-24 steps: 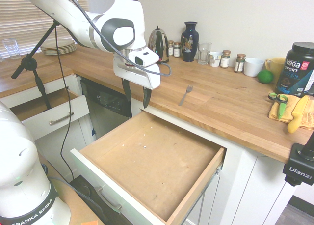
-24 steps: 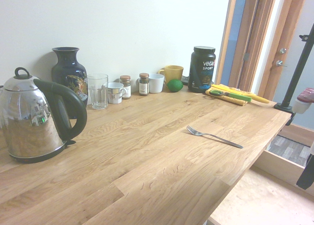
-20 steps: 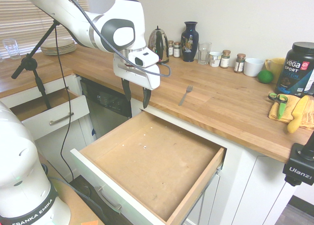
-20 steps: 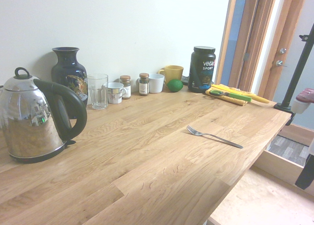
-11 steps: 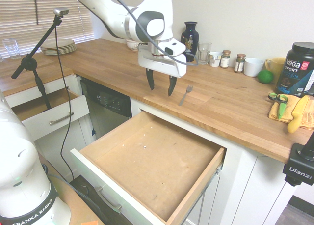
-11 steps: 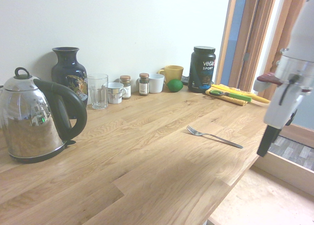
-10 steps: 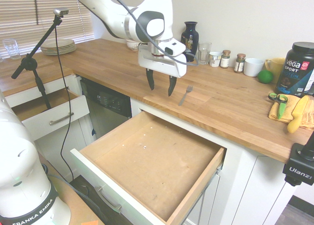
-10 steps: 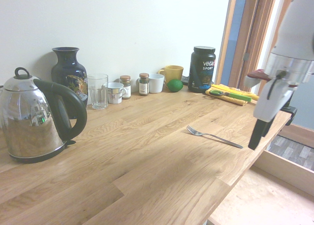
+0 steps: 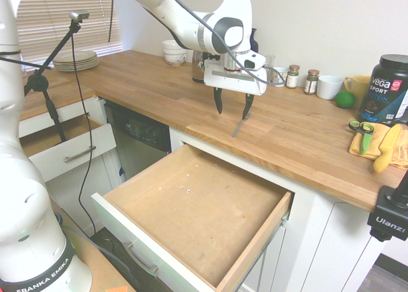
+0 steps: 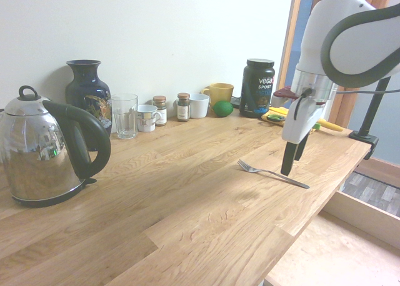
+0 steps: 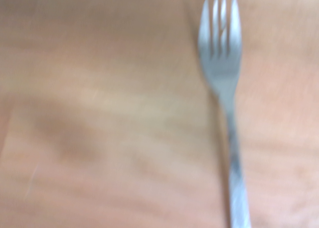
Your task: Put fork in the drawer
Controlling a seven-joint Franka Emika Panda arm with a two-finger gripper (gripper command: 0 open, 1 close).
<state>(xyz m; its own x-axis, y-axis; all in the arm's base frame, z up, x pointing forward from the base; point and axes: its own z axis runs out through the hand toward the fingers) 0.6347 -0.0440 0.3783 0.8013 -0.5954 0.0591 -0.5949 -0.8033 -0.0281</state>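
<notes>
The wooden countertop was seen running along the wall, and below its front edge the drawer was pulled fully out, its brown bottom bare. Above the countertop the gripper was held pointing down, its 2 fingers spread apart and nothing grasped between them. The fork was found lying flat on the countertop, just below the fingertips, outside the drawer.

Blurred fork, handle end cropped
</notes>
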